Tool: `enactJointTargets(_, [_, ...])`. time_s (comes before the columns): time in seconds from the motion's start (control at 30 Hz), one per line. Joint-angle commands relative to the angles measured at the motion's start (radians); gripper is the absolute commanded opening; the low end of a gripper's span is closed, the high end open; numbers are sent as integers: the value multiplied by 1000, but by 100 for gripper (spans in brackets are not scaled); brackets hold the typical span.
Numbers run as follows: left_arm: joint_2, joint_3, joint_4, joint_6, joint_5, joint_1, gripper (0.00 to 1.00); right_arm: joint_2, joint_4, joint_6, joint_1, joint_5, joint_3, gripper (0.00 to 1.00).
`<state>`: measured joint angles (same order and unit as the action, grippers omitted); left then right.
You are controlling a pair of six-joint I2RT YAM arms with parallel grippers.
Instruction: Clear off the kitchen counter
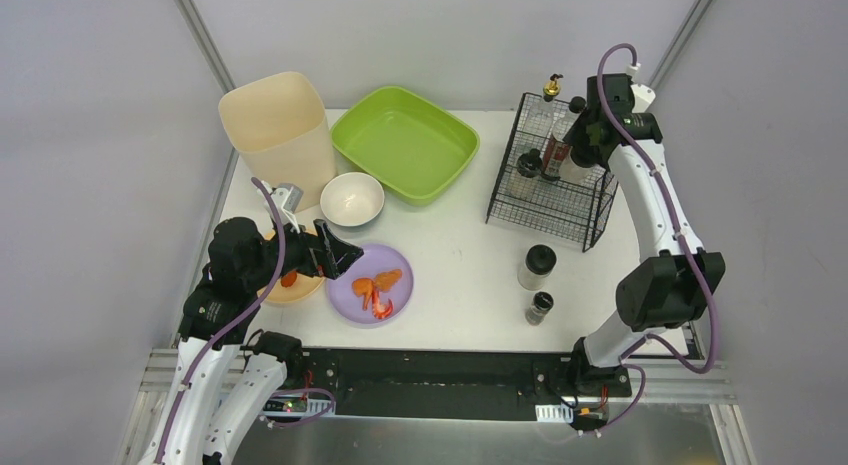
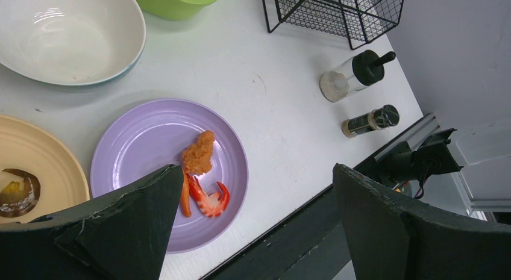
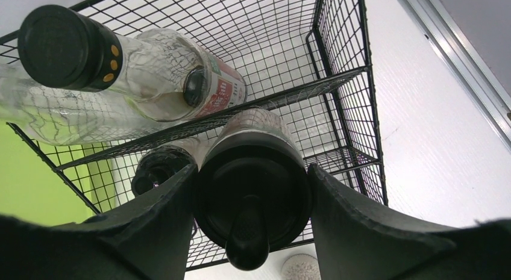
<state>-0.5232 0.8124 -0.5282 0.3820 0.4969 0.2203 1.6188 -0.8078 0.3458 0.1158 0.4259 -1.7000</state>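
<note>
Gripping a black-lidded shaker (image 3: pixel 253 202), the right tool (image 3: pixel 250 177) hovers over the rack (image 3: pixel 343 75)

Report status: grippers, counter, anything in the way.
Left gripper open by purple plate. Right gripper shut on black-capped shaker at wire rack. Kitchen counter uncleared: bowl, two loose shakers on it.

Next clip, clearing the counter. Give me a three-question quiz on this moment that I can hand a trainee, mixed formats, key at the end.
1. True or false: the left gripper is open and holds nothing.
2. At the wire rack, the right gripper is closed on: A) a sponge B) a flip-lid shaker C) a spoon.
3. How many containers stand loose on the kitchen counter in front of the rack?
Key: 1 true. 2 B. 3 two: the tall shaker and the small spice jar.
</note>
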Motion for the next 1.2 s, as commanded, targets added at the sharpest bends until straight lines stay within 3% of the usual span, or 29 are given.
enactJointTargets(0.0, [0,5,32,1,24,-12,100,-8,87,-22,-5,-12,-9,12])
enactJointTargets(0.73, [2,5,33,1,25,-14,100,95,177,43,-4,-47,184,17])
enactJointTargets(0.97, [0,5,33,1,24,-15,100,135,167,52,-3,-45,186,29])
enactJointTargets(1.1, [0,4,33,1,27,-16,100,142,159,50,-4,-42,183,53])
enactJointTargets(1.17, [0,4,33,1,28,-16,100,142,155,49,-1,-46,178,61])
